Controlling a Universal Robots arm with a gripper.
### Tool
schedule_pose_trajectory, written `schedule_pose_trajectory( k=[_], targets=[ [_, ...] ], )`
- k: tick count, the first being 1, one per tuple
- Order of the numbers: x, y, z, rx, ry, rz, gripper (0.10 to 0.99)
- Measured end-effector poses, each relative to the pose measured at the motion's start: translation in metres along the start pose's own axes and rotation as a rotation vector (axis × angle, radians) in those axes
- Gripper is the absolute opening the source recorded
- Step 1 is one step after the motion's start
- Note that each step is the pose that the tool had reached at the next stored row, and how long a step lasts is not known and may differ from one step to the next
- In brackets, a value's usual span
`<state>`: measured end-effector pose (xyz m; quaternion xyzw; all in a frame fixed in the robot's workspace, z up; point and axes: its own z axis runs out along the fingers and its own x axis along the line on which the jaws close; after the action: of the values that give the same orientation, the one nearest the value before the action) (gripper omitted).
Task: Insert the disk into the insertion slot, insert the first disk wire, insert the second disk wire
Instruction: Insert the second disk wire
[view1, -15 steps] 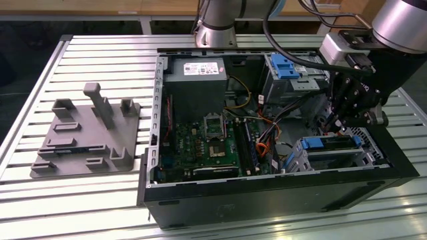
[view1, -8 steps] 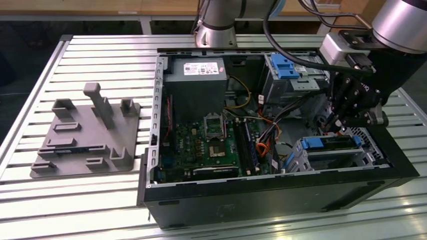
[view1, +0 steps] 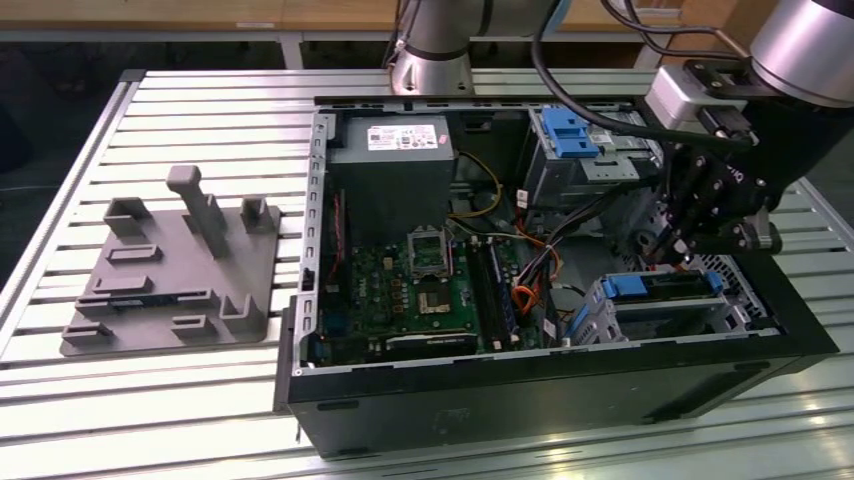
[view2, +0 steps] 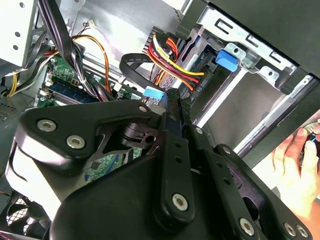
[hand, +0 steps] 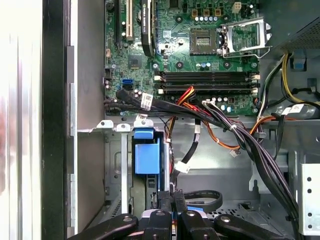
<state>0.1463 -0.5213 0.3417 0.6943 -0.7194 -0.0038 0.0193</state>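
The disk (view1: 661, 286), silver in its blue carrier, sits inside the insertion slot (view1: 678, 318), a silver cage at the case's corner on the exterior view's right. Its blue tab shows in both wrist views (hand: 147, 156) (view2: 226, 59). My gripper (view1: 675, 250) hangs just above the cage inside the open computer case. Its fingers are pressed together in both wrist views (view2: 174, 96) (hand: 170, 196), shut on a black flat disk wire (view2: 134, 60) that ends in a light blue plug (view2: 154, 93) at the fingertips. Red, yellow and black power wires (view2: 167, 55) hang close beside the plug.
A taller metal bay with a blue latch (view1: 567, 130) stands behind the cage. The motherboard (view1: 414, 290) and power supply (view1: 394, 150) lie to the exterior view's left, and cable bundles (hand: 235, 132) cross the case. A grey fixture plate (view1: 174, 270) rests on the table. A person's hand (view2: 295, 160) is outside the case wall.
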Motion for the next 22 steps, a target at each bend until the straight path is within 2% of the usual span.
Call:
schedule_pose_trajectory(
  k=[22],
  targets=[
    [0.0033, -0.0007, 0.0016, -0.003, 0.0006, 0.011, 0.145]
  ],
)
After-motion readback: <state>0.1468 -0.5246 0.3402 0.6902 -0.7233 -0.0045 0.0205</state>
